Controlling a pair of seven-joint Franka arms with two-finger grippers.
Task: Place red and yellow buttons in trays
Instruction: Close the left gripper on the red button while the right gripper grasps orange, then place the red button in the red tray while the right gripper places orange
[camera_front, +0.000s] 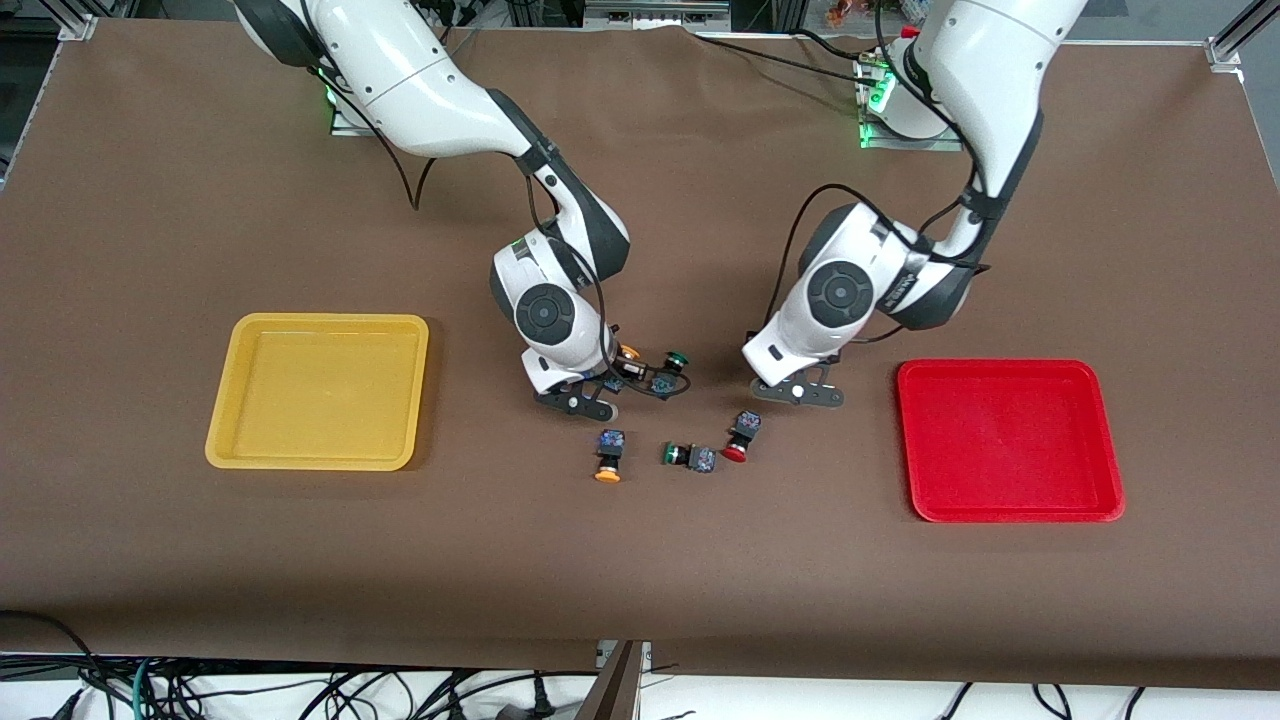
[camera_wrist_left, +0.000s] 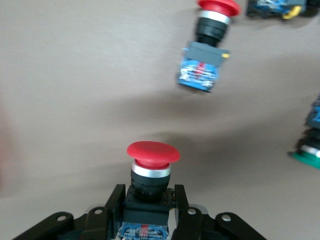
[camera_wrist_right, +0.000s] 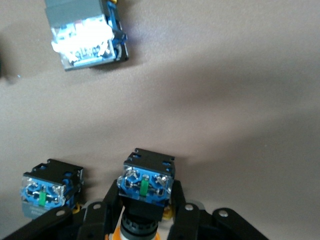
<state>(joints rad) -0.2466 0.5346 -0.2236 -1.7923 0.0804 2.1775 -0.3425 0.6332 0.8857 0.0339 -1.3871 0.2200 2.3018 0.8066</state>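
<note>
Both trays, yellow tray (camera_front: 318, 390) and red tray (camera_front: 1008, 440), hold nothing yet. The left gripper (camera_wrist_left: 149, 212) clamps a red button (camera_wrist_left: 151, 167); the right gripper (camera_wrist_right: 142, 217) clamps a yellow button (camera_wrist_right: 145, 192). One red, one yellow and two green buttons wait on the table.

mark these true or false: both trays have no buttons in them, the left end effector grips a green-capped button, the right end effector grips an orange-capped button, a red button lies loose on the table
1. Both trays are without buttons: true. The yellow tray and the red tray hold nothing.
2. The left end effector grips a green-capped button: false. It is shut on a red-capped button.
3. The right end effector grips an orange-capped button: true.
4. A red button lies loose on the table: true. The loose red button lies beside a green-capped button.
</note>
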